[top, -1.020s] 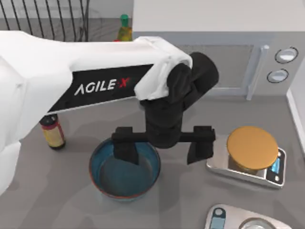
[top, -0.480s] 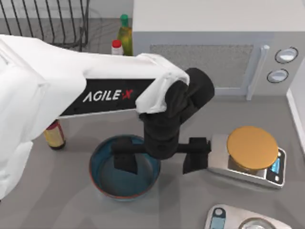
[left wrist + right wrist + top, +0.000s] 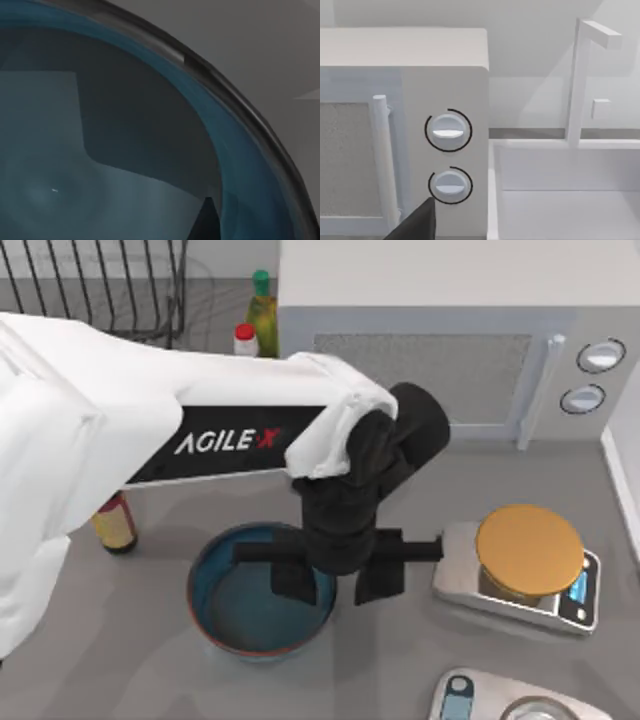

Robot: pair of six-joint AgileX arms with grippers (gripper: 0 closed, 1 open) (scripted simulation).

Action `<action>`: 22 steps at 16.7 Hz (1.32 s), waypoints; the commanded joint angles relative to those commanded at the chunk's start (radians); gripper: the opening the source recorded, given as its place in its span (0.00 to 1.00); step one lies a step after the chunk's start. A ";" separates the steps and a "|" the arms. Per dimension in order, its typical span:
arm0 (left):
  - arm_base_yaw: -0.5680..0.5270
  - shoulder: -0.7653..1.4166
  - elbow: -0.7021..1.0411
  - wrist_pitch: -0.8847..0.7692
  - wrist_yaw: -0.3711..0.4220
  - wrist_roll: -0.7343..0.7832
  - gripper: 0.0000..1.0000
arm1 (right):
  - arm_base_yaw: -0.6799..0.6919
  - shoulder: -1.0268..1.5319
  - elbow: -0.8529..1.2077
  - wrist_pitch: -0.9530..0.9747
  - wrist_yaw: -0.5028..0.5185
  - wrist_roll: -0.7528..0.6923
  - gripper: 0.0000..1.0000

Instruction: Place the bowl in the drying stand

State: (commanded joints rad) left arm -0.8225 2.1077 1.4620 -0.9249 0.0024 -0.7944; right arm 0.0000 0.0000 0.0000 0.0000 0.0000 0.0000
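A: Over the tabletop [image 3: 120,640], seen from above, the left gripper [image 3: 335,580] hangs at the right side of the bowl [image 3: 262,587], one black finger inside the rim and the other just outside. The jaws stand narrowed across the wall; I judge them still closing, not yet clamping the bowl, though contact itself is hidden by the wrist.

B: And the drying stand [image 3: 95,285]?

A: Far back at the left corner, thin dark wire prongs, well apart from the bowl. So the grasp looks about made; lifting, carrying and setting down are all left. Bottles [image 3: 262,315] stand near the stand, a microwave [image 3: 450,350] behind, and a silver scale [image 3: 520,570] with a flat orange disc to the right.

B: Left wrist view?

A: Close on the bowl [image 3: 125,150]: smooth glossy blue inside, greyer flat bottom, a thin darker curved rim against grey tabletop.

B: Right wrist view?

A: The microwave [image 3: 445,150], matte white with two round knobs and a bar handle, beside a white sink basin [image 3: 560,190]. The right arm seems parked; I cannot tell its jaws.
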 joint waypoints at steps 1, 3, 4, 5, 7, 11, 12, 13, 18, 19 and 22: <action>0.000 0.000 0.000 0.000 0.000 0.000 0.17 | 0.000 0.000 0.000 0.000 0.000 0.000 1.00; 0.000 0.000 0.000 0.000 0.000 0.000 0.02 | 0.000 0.000 0.000 0.000 0.000 0.000 1.00; 0.000 0.000 0.000 0.000 0.000 0.000 0.00 | 0.000 0.000 0.000 0.000 0.000 0.000 1.00; 0.000 0.000 0.000 0.000 0.000 0.000 0.00 | 0.000 0.000 0.000 0.000 0.000 0.000 1.00; 0.000 0.000 0.000 0.000 0.000 0.000 0.00 | 0.000 0.000 0.000 0.000 0.000 0.000 1.00; 0.000 0.000 0.000 0.000 0.000 0.000 0.00 | 0.000 0.000 0.000 0.000 0.000 0.000 1.00; 0.001 -0.003 -0.001 0.000 0.000 0.000 0.00 | 0.000 0.000 0.000 0.000 0.000 0.000 1.00; 0.001 -0.003 0.001 -0.003 0.000 0.000 0.00 | 0.000 0.000 0.000 0.000 0.000 0.000 1.00; -0.006 0.015 0.168 -0.167 -0.001 -0.009 0.00 | 0.000 0.000 0.000 0.000 0.000 0.000 1.00; -0.007 0.017 0.232 -0.230 -0.002 -0.011 0.00 | 0.000 0.000 0.000 0.000 0.000 0.000 1.00; -0.010 0.022 0.454 -0.455 -0.002 -0.013 0.00 | 0.000 0.000 0.000 0.000 0.000 0.000 1.00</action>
State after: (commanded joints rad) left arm -0.8323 2.1296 1.9156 -1.3798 0.0007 -0.8074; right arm 0.0000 0.0000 0.0000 0.0000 0.0000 0.0000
